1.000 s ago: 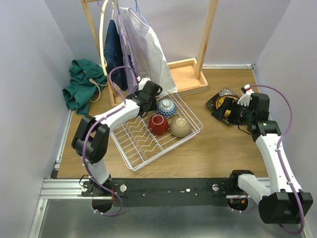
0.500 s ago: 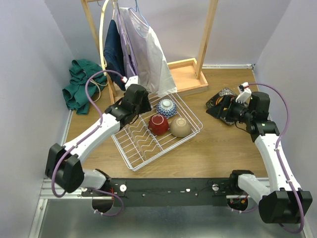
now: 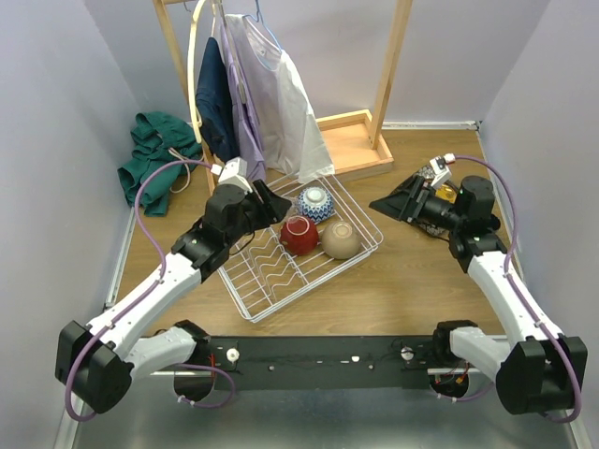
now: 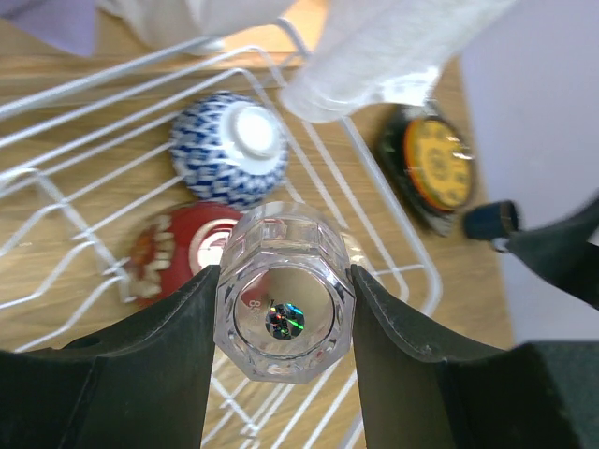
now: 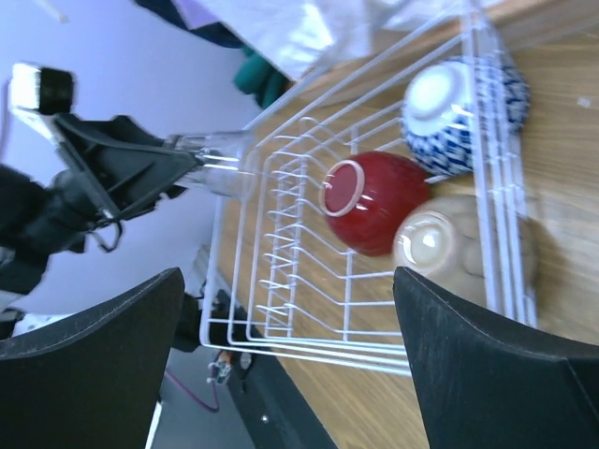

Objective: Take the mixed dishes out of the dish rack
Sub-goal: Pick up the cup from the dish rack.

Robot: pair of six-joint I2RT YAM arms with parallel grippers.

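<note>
The white wire dish rack [image 3: 271,281] sits mid-table and holds three upturned bowls: a blue-white one [image 3: 315,200], a red one [image 3: 299,235] and a tan one [image 3: 342,240]. My left gripper [image 3: 269,202] hovers over the rack's far-left corner, shut on a clear glass [image 4: 285,292] that lies sideways between its fingers, above the bowls. That glass [image 5: 221,160] also shows in the right wrist view. My right gripper [image 3: 387,205] is open and empty just right of the rack, facing it. Behind it lies a stack of plates [image 4: 436,167], mostly hidden by the arm in the top view.
A wooden clothes stand [image 3: 356,140] with hanging garments [image 3: 271,103] rises behind the rack, its cloth reaching down near the rack's far edge. A green cloth [image 3: 154,159] is heaped at the far left. Walls close in on both sides.
My left arm has risen, with the glass still in its grip. My right gripper has swung left from over the plates toward the rack.
</note>
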